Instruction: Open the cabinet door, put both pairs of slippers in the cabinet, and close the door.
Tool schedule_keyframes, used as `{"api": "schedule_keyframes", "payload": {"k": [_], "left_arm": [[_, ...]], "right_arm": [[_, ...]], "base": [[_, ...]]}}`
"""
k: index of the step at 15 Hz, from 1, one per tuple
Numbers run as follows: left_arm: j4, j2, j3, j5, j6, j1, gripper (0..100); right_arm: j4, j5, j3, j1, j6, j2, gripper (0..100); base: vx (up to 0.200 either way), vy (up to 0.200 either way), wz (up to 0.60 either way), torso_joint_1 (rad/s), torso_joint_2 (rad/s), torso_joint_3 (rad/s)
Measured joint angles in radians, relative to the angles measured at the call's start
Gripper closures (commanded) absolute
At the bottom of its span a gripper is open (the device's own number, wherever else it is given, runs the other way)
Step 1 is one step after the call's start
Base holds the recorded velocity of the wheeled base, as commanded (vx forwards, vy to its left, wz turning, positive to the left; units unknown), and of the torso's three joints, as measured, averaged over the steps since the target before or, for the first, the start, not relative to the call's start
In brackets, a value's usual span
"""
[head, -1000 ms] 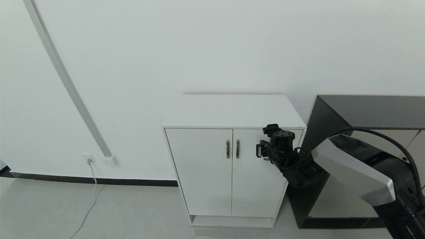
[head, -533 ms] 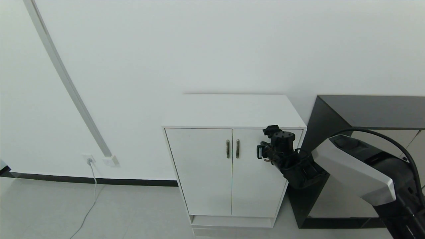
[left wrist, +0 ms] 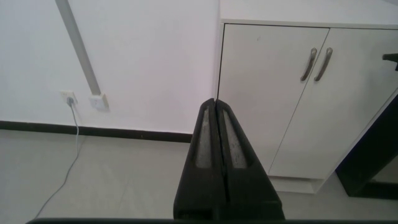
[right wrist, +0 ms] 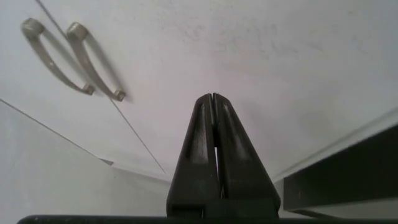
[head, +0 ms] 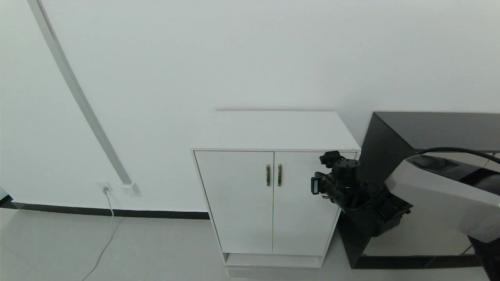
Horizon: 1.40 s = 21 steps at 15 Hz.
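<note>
right gripper shifted rightward along the cabinet door.

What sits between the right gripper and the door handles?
Between right gripper and handles, only bare door panel; head and right wrist views show it.

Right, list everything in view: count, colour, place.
cabinet: one, white, against the wall, both doors shut
handles: two, grey metal, upright where the doors meet
side unit: one, black, right of the cabinet
conduit: one, grey, slanting down the wall to the sockets
sockets: two, white, low on the wall, left of the cabinet
cable: one, white, from a socket onto the floor
left gripper: one, black, jaws shut, facing the cabinet
right gripper: one, black, jaws shut, close before the right door
</note>
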Motion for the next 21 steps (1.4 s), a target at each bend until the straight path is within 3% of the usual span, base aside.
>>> {"api": "schedule_keyframes", "payload": {"k": [6,13,21], "left_arm": [[0.000,0.000,0.000,0.000,0.000,0.000,100],[0.000,0.000,0.000,0.000,0.000,0.000,100],[0.000,0.000,0.000,0.000,-0.001,0.000,100]], "right_arm": [[-0.106,-0.028,0.317,-0.009,0.000,-0.194,100],[-0.126,-0.195,0.645,-0.059,0.000,-0.481,100],[-0.125,-0.204,0.926,-0.117,0.010,-0.725,100]], "base": [[0.000,0.000,0.00,0.000,0.00,0.000],[0.000,0.000,0.00,0.000,0.00,0.000],[0.000,0.000,0.00,0.000,0.00,0.000]]}}
